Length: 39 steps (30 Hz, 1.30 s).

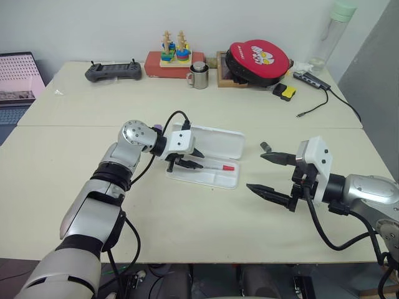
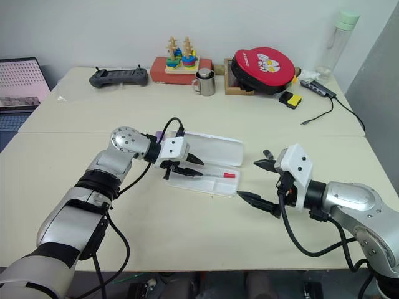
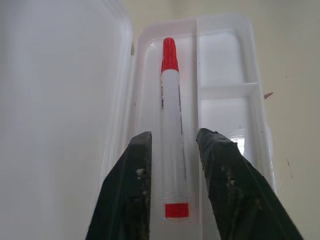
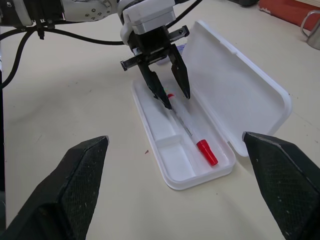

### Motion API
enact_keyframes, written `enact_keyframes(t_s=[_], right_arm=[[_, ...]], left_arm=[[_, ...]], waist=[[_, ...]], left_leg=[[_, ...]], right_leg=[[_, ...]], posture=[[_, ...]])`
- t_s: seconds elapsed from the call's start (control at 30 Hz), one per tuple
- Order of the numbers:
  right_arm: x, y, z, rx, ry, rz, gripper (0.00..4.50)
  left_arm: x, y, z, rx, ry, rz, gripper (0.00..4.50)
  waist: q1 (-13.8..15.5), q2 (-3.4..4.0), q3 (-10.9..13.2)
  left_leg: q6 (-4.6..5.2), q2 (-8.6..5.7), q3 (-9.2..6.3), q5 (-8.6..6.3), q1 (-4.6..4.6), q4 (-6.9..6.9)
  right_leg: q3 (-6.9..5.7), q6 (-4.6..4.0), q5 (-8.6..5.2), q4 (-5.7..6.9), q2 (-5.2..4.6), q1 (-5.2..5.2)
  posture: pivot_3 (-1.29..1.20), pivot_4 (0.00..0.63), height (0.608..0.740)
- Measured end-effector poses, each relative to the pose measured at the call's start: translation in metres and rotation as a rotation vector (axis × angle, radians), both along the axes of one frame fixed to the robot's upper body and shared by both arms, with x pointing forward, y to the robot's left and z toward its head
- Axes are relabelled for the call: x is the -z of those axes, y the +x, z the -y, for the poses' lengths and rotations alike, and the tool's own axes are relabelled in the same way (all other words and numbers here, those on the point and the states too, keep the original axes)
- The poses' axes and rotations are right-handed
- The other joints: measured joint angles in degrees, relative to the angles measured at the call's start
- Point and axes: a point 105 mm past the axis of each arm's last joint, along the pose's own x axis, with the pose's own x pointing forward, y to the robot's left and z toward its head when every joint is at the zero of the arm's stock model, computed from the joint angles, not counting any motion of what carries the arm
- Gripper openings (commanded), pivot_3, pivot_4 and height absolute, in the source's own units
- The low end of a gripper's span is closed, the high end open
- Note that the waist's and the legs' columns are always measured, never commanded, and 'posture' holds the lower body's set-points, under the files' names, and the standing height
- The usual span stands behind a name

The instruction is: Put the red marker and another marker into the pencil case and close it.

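Now we see the red marker (image 3: 170,135) lying in the open pencil case (image 4: 260,100); the left gripper (image 4: 175,97) stands slightly parted over it, not gripping. Right gripper (image 1: 268,174) is wide open, empty.

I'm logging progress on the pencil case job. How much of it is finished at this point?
Done: the red marker lies in the long compartment of the open pencil case. In hand: the left gripper sits just over the marker's tail, fingers apart on either side, seemingly letting go. The right gripper hangs open beside the case. Left: the purple marker, glimpsed behind the left wrist, must go in, then the lid shut.
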Motion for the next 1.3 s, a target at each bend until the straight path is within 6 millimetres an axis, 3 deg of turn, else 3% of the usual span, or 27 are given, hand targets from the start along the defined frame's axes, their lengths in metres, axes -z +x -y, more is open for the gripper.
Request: enact_keyframes(t_s=[0.27, 0.4, 0.5, 0.6, 0.73, 0.83, 0.93, 1.0, 1.2, 1.3], right_arm=[[-0.003, 0.000, -0.003, -0.028, 0.007, 0.010, 4.50], [-0.006, 0.002, -0.005, -0.042, 0.026, 0.014, 4.50], [-0.014, 0.001, -0.011, -0.079, 0.067, 0.030, 4.50], [-0.024, 0.005, -0.015, -0.088, 0.103, 0.063, 4.50], [-0.047, 0.025, -0.022, -0.059, 0.165, 0.147, 4.50], [-0.061, 0.039, -0.030, -0.038, 0.210, 0.201, 4.50], [-0.062, 0.043, -0.040, -0.048, 0.232, 0.198, 4.50], [-0.062, 0.046, -0.046, -0.063, 0.249, 0.191, 4.50], [-0.062, 0.051, -0.065, -0.103, 0.258, 0.194, 4.50], [-0.058, 0.050, -0.070, -0.115, 0.240, 0.197, 4.50]], left_arm=[[-0.011, -0.015, 0.002, -0.014, -0.126, -0.062, 3.63], [-0.042, -0.031, 0.003, -0.037, -0.307, -0.134, 4.44], [-0.076, -0.045, 0.005, -0.064, -0.487, -0.177, 4.50], [-0.089, -0.053, 0.001, -0.138, -0.608, -0.234, 4.50], [-0.094, -0.036, -0.021, -0.426, -0.824, -0.223, 4.50], [-0.105, -0.016, -0.051, -0.701, -1.017, -0.129, 4.50], [-0.100, -0.004, -0.065, -0.878, -1.086, -0.096, 4.50], [-0.086, 0.006, -0.076, -1.036, -1.094, -0.062, 4.50], [-0.011, 0.022, -0.095, -1.354, -0.880, -0.052, 4.50], [0.011, 0.025, -0.102, -1.425, -0.826, -0.096, 4.50]], waist=[[-0.1, 0.00, 0.0], [-0.2, 0.00, 0.0], [-0.2, 0.01, 0.0], [-0.2, 0.02, 0.0], [-0.1, 0.02, 0.0], [0.1, 0.01, 0.0], [0.4, 0.00, 0.0], [0.7, 0.00, 0.0], [0.5, -0.02, 0.0], [0.4, -0.02, 0.0]], left_leg=[[0.00, 0.01, -0.02, 0.00, 0.00, 0.02], [0.00, 0.03, -0.03, 0.00, 0.00, 0.06], [0.00, 0.04, -0.06, 0.00, 0.05, 0.08], [0.00, 0.05, -0.04, 0.00, 0.20, 0.10], [0.02, 0.08, -0.03, 0.02, 0.46, 0.08], [0.04, 0.07, -0.03, 0.06, 0.48, 0.09], [0.03, 0.04, -0.04, 0.06, 0.45, 0.11], [0.03, -0.02, -0.01, 0.06, 0.47, 0.10], [0.03, -0.01, 0.01, 0.06, 0.40, 0.03], [0.03, -0.02, 0.02, 0.06, 0.41, 0.03]], right_leg=[[0.00, -0.01, 0.00, 0.02, 0.00, 0.01], [0.00, -0.01, 0.00, 0.04, 0.00, 0.02], [-0.02, -0.01, 0.00, 0.05, 0.00, 0.08], [0.00, 0.00, 0.00, 0.08, 0.00, 0.18], [0.04, 0.06, 0.04, 0.14, 0.03, 0.31], [0.05, 0.14, 0.09, 0.13, 0.03, 0.34], [0.06, 0.17, 0.12, 0.06, 0.02, 0.37], [0.08, 0.16, 0.14, 0.02, -0.03, 0.42], [0.11, 0.08, 0.19, 0.06, -0.02, 0.22], [0.12, 0.08, 0.19, 0.05, -0.02, 0.23]], posture=[[0.00, 0.150, 0.740], [0.00, 0.150, 0.740], [0.00, 0.150, 0.740], [0.00, 0.150, 0.740], [0.00, 0.150, 0.740], [0.00, 0.150, 0.740], [0.00, 0.150, 0.740], [0.00, 0.150, 0.740], [0.00, 0.150, 0.740], [0.00, 0.150, 0.740]])
